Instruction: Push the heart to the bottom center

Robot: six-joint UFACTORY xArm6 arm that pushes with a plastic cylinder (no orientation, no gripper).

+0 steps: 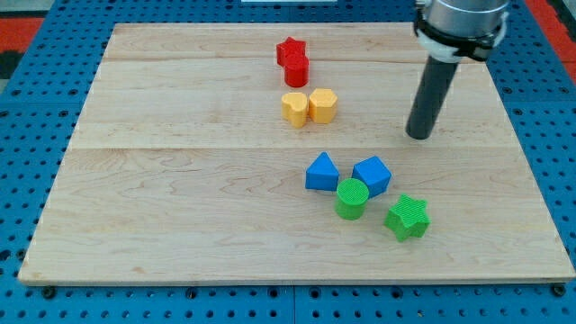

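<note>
Yellow heart (293, 108) well left of my tip (418, 135)

The yellow heart (293, 108) I am to push lies flat on the wooden board (180, 198), in its upper half and about at the board's middle from left to right. Its lobes face the view's top and its point the view's bottom. Its right side touches a second yellow block (323, 105). It sits just below the red blocks and well above the board's bottom edge.
</note>
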